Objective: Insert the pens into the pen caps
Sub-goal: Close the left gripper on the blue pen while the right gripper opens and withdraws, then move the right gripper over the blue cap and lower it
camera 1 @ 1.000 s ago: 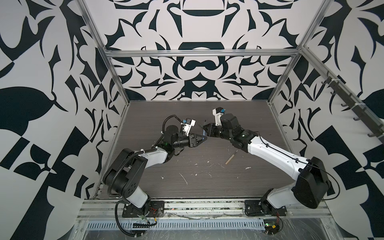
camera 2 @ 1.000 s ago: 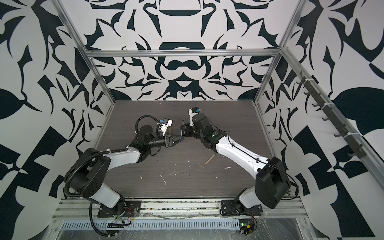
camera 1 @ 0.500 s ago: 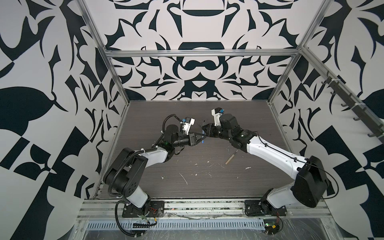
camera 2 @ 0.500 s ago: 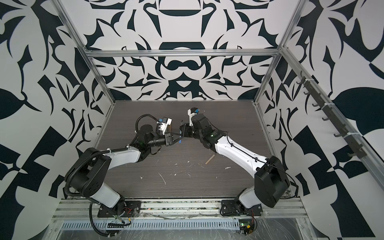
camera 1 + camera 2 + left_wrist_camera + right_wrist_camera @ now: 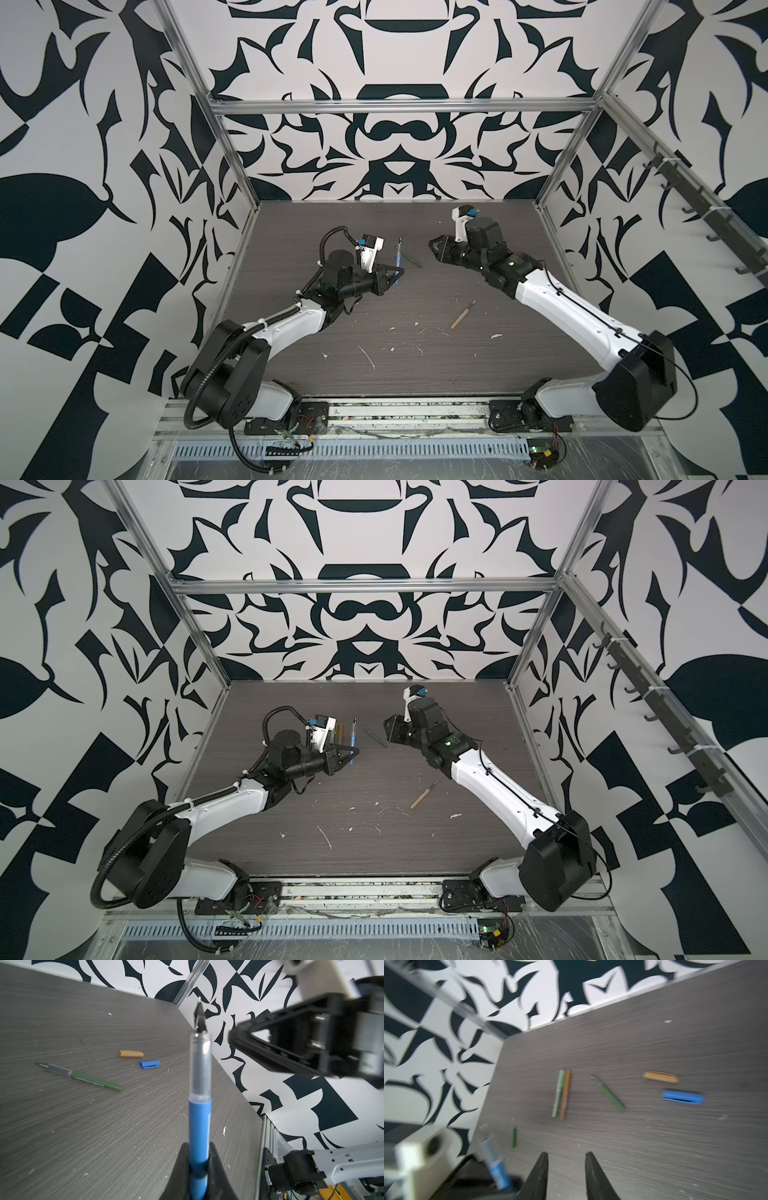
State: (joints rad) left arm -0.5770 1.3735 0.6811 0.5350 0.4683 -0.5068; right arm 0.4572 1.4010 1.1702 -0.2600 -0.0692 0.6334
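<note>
L gripper (image 5: 199, 1159) is clamped tight on the blue pen (image 5: 199, 1122), pinching it low on the barrel. The clear section & dark tip stick out past the grip, uncapped. R gripper (image 5: 565, 1167) has its jaws partway apart w/ nothing btwn them. It hangs above the table (image 5: 415, 374), clear of everything lying on it.

Landmark is the dark green pen (image 5: 413, 260), flat on the table & uncapped, btwn the two grippers in both top views
- Held blue pen: just beside the dark green pen on the L-arm side, raised off the surface, not touching it
- R gripper: near it on the opposite side, tips pointing roughly its way
- Tan cap (image 5: 131, 1053) & blue cap (image 5: 149, 1064): near its butt end on the R-arm side, close together but apart, no pen in either
- Pale green pen (image 5: 558, 1093) & ochre pen (image 5: 565, 1095): side by side, touching along their length, near the dark green pen on its L-arm side. Too blurred to tell if capped
- Dark green cap (image 5: 513, 1137): further out on that same side, beyond the pair, blurry
- Tan pen (image 5: 462, 314): alone & uncapped, well apart from the dark green pen, toward the table's near edge, w/ white flecks (image 5: 424, 330) scattered beside it
</note>
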